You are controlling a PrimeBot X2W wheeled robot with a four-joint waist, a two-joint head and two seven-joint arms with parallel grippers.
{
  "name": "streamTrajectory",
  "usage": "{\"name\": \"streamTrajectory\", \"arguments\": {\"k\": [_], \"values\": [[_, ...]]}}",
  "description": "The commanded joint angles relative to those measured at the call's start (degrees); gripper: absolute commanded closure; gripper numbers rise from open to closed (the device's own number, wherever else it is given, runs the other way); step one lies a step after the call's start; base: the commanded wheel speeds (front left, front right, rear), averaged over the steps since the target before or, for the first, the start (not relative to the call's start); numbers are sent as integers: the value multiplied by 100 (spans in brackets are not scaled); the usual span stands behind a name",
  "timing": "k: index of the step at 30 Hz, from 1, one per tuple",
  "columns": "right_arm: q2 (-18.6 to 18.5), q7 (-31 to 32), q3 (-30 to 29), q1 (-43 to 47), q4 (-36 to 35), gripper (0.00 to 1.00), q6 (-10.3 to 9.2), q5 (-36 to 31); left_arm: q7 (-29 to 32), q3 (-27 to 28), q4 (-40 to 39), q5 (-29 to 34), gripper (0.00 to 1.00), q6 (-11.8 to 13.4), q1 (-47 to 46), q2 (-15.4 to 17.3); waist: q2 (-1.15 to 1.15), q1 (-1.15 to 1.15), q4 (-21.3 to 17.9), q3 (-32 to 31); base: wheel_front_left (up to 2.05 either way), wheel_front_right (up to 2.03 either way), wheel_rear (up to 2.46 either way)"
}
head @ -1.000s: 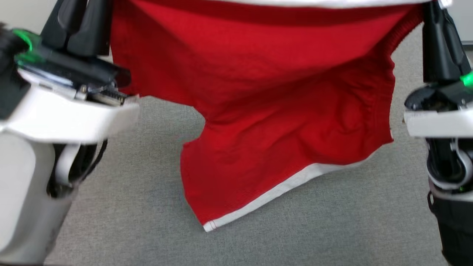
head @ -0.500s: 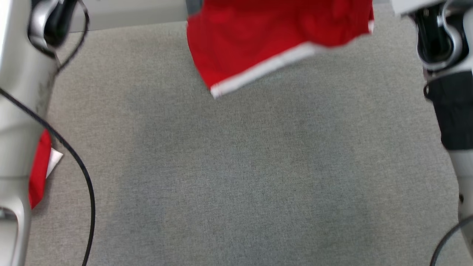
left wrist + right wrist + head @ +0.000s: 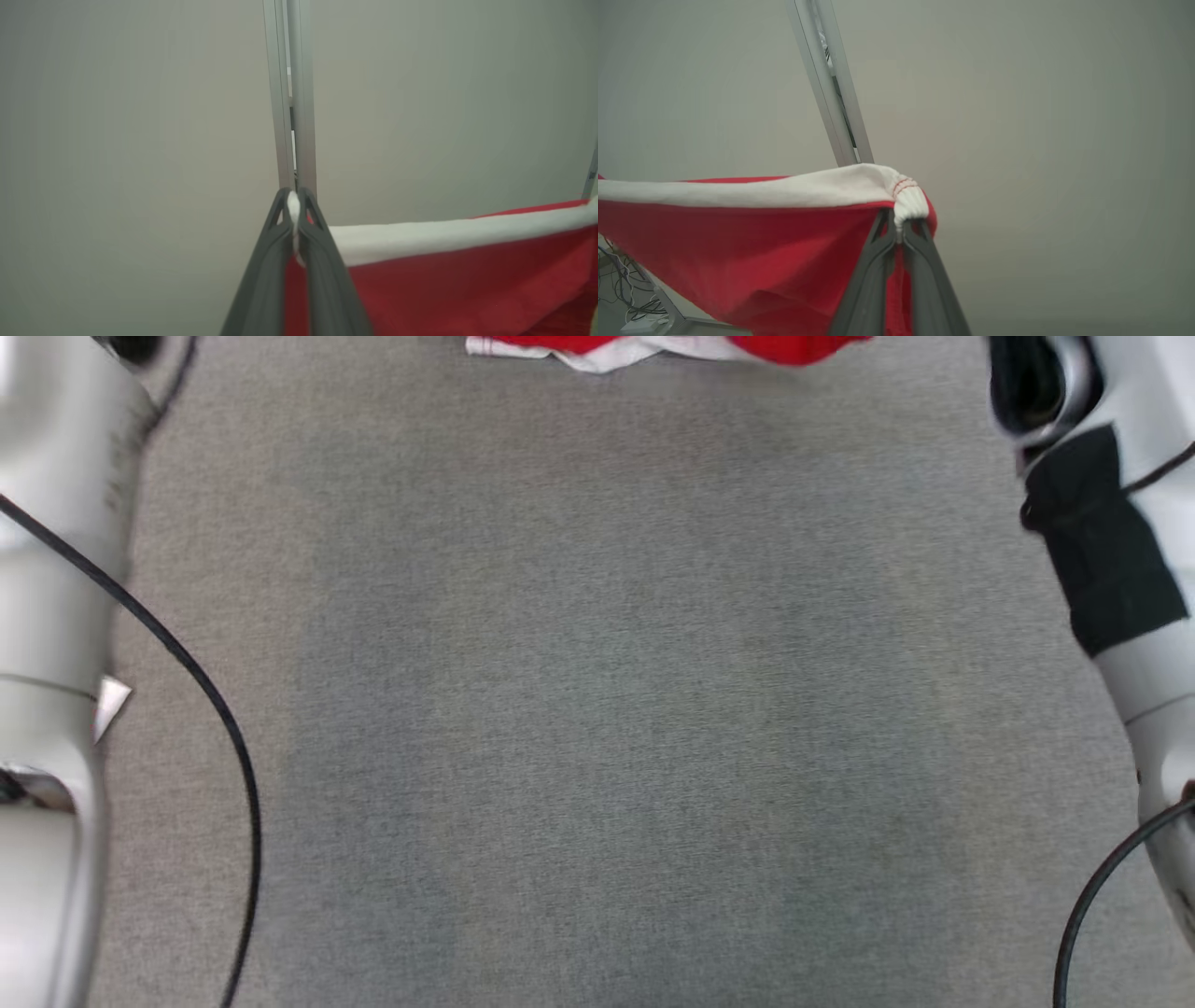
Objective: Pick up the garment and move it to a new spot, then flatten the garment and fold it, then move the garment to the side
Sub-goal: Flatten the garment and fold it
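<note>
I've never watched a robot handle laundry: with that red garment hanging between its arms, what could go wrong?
The left end effector and right end effector each pinch only a corner of the white band of the red garment, so one might slip. Its lower hem looks bunched on the grey surface, so it may settle creased.

You have two garments (image 3: 761, 252), two grippers, left gripper (image 3: 293, 205), right gripper (image 3: 899, 219), two arms, left arm (image 3: 56, 569) and right arm (image 3: 1139, 663), and two black cables (image 3: 217, 705) (image 3: 1092, 887).

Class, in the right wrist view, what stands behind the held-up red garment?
Behind the garment rise a pale wall and a slanted metal post; cables show below it. The cloth covers the post's lower part.
</note>
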Motion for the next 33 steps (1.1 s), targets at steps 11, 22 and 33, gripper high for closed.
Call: {"name": "streamTrajectory", "arguments": {"k": [11, 22, 33], "values": [[-808, -50, 635, 2272, -1542, 100, 1, 902, -119, 240, -1716, 246, 100, 139, 2542, -12, 0, 0, 381, 124, 0, 0, 0], [-1141, -39, 510, 5194, -3287, 100, 1, 1064, 32, 501, -4386, 515, 100, 743, 5966, 672, 0, 0, 255, -610, 0, 0, 0], [-1429, 138, 381, 6898, -3904, 100, 1, 951, 1612, 306, -6863, 76, 100, 1564, 8536, 1158, 0, 0, 353, -1389, 0, 0, 0]]}}
